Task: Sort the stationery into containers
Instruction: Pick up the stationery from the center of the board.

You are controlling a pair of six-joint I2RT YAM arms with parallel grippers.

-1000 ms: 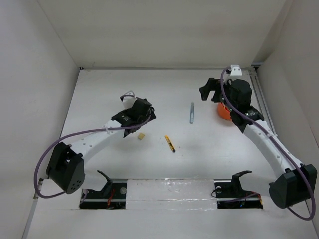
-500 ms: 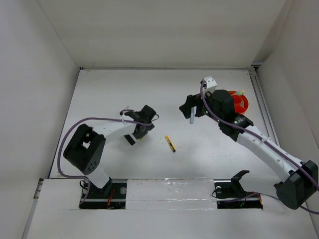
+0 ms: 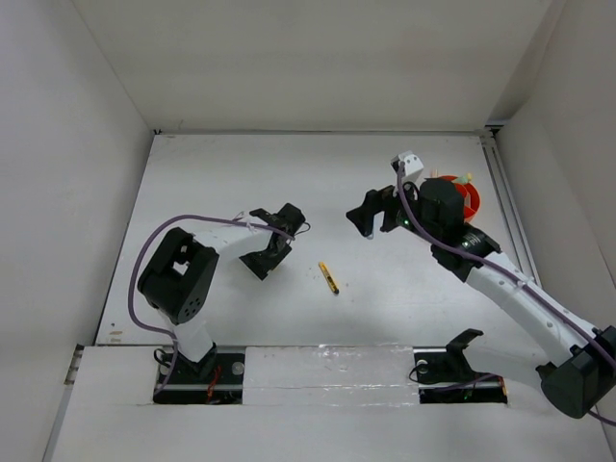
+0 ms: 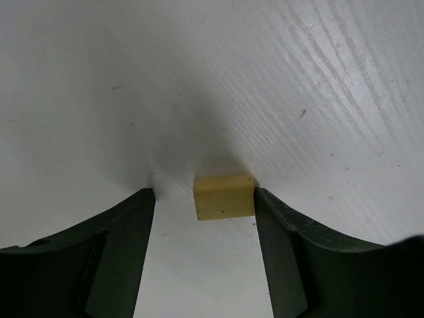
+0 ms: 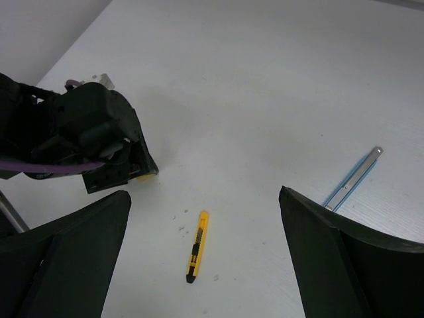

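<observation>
A tan eraser (image 4: 224, 196) lies on the white table between the fingers of my left gripper (image 4: 203, 215). The right finger (image 4: 278, 232) touches its side and the left finger stands a gap away, so the jaws are open around it. In the top view my left gripper (image 3: 270, 254) hides the eraser. My right gripper (image 5: 204, 195) hangs wide open above a short yellow-black box cutter. A grey-blue pen (image 5: 353, 179) lies to its right. The orange pot (image 3: 466, 199) stands behind the right arm.
A light-coloured tip (image 3: 469, 178) shows at the pot's rim. White walls close in the table on the left, back and right. The arm bases and a taped strip (image 3: 327, 366) run along the near edge.
My left gripper came down round the tan eraser and its jaws have narrowed. My right gripper left the orange pot and moved left toward the table's middle, still wide open.
</observation>
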